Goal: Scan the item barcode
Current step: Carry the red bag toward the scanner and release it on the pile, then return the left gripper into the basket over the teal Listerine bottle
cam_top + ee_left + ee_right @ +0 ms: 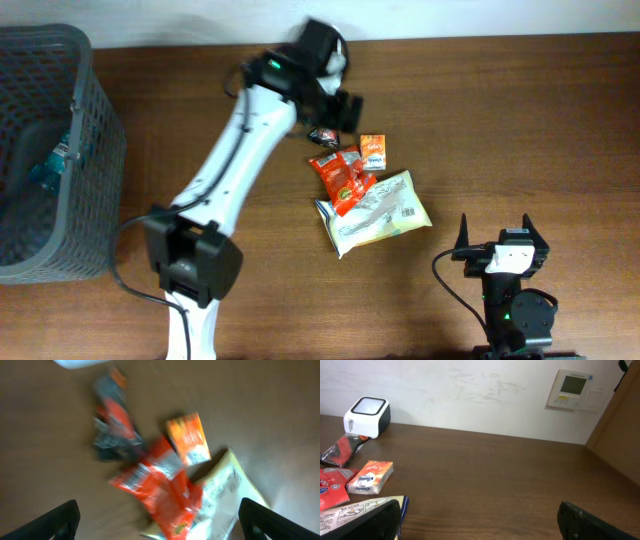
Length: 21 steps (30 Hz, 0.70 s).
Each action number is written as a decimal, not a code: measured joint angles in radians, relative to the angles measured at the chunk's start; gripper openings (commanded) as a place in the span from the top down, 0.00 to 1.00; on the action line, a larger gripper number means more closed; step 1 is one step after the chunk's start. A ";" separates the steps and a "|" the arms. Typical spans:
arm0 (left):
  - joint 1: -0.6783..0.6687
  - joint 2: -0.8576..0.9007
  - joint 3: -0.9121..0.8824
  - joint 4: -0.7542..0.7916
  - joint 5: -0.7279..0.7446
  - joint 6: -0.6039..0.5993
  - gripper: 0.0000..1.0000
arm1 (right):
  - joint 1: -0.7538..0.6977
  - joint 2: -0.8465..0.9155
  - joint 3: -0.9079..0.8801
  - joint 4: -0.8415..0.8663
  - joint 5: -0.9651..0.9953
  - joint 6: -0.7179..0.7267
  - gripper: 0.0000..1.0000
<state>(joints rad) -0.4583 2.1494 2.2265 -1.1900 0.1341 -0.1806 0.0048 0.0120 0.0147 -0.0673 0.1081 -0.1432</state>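
Brown wood-grain worktop [520, 120] fills the overhead view, with a pale wall [470, 390] behind it. Nearest the arm bases, the right pincer [497, 232] sits low at the near right edge. Its fingers are spread wide with nothing between them, and its camera looks across bare wood toward the wall, with the goods at the left edge. A black cable [445, 275] loops beside its base.

Next out, around the middle of the worktop, lies the cluster of goods. A cream packet [375, 212] lies flat and nearest, printed face up; a barcode shows on it. A red packet [340, 178] overlaps its far left corner. An orange pack [373, 151] lies just beside the red packet, on its right. A dark wrapper [323, 135] with a red patch lies just beyond the red packet, at the far left of the cluster.

The left pincer [335, 108] hangs over that wrapper with its jaws fully apart and holds nothing. Its blurred wrist view shows the goods lying on the wood below.

Farther back, close to the wall, stands the scanner [367, 416], a white-topped box with a dark body, partly hidden by the left arm from overhead. A grey mesh basket [95, 150] stands at the left edge with a teal item [50, 165] inside. A wall panel [572, 387] with a small screen hangs at the right.
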 measured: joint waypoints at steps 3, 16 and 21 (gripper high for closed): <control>0.072 -0.008 0.181 -0.114 -0.072 0.006 0.01 | 0.000 0.000 0.000 0.000 0.000 0.000 0.02; 0.673 -0.084 0.500 -0.155 -0.293 0.010 0.00 | 0.000 0.000 0.000 0.000 0.000 0.000 0.02; 0.921 -0.060 0.500 -0.154 -0.306 0.010 0.06 | 0.000 0.000 0.000 0.000 0.000 0.000 0.02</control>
<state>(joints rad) 0.4622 2.0892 2.7266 -1.3437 -0.1715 -0.1703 0.0048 0.0120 0.0147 -0.0677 0.1081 -0.1432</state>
